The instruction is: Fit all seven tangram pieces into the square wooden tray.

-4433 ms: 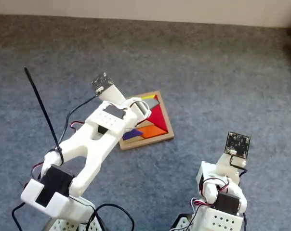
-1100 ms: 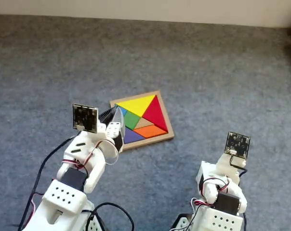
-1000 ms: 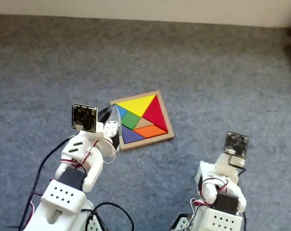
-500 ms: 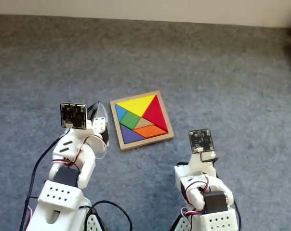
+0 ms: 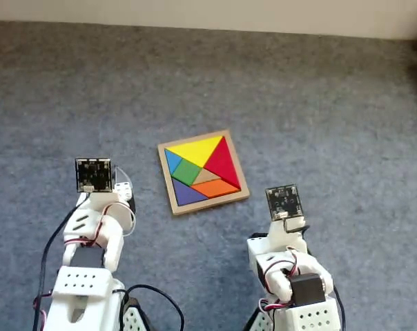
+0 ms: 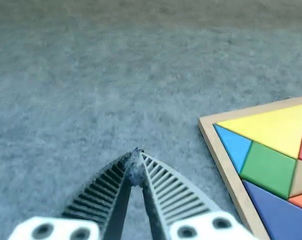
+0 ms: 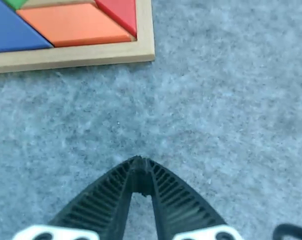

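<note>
The square wooden tray [image 5: 166,172] lies mid-carpet with its coloured pieces inside: yellow triangle [image 5: 195,149], red triangle [image 5: 224,166], green square [image 5: 186,171], blue triangle [image 5: 172,160], purple triangle [image 5: 185,194], orange piece [image 5: 216,187] and tan piece [image 5: 206,176]. My left gripper [image 6: 136,162] is shut and holds nothing, over bare carpet beside the tray's left edge [image 6: 226,166]. My right gripper [image 7: 139,170] is shut too, holding nothing, over carpet just off the tray's near right corner [image 7: 145,47]. In the high view the left arm [image 5: 94,221] and right arm [image 5: 284,241] are folded back near their bases.
Grey carpet [image 5: 319,110] spreads around the tray on all sides. A pale wall strip [image 5: 208,14] runs along the far edge. The arm bases [image 5: 77,303] sit at the near edge with black cables.
The left arm has pulled back from over the tray to the carpet on its left, uncovering the pieces. The right arm turned leftward toward the tray's near right corner.
</note>
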Motion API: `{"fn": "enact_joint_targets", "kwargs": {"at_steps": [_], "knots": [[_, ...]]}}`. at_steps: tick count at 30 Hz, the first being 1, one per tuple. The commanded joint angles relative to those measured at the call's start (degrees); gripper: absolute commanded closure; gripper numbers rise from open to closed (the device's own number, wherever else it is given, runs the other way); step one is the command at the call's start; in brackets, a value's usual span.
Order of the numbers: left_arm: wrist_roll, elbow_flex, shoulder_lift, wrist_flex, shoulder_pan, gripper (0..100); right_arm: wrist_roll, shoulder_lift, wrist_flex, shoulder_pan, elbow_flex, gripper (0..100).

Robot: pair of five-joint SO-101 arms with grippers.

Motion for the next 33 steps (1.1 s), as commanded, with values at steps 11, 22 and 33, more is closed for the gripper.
{"fn": "enact_joint_targets", "kwargs": {"at_steps": [11, 22, 33], "knots": [[-4.0, 1.4, -0.8, 14.0, -0.2, 99, 0.4, -1.2, 0.5, -0.7, 8.0, 99.3], [-3.8, 1.4, -0.8, 17.2, -1.7, 99, 0.4, -1.2, 0.5, -0.7, 8.0, 99.3], [-2.8, 1.2, -0.9, 19.1, -8.6, 99, 0.4, -1.2, 0.5, -0.7, 8.0, 99.3]]}}
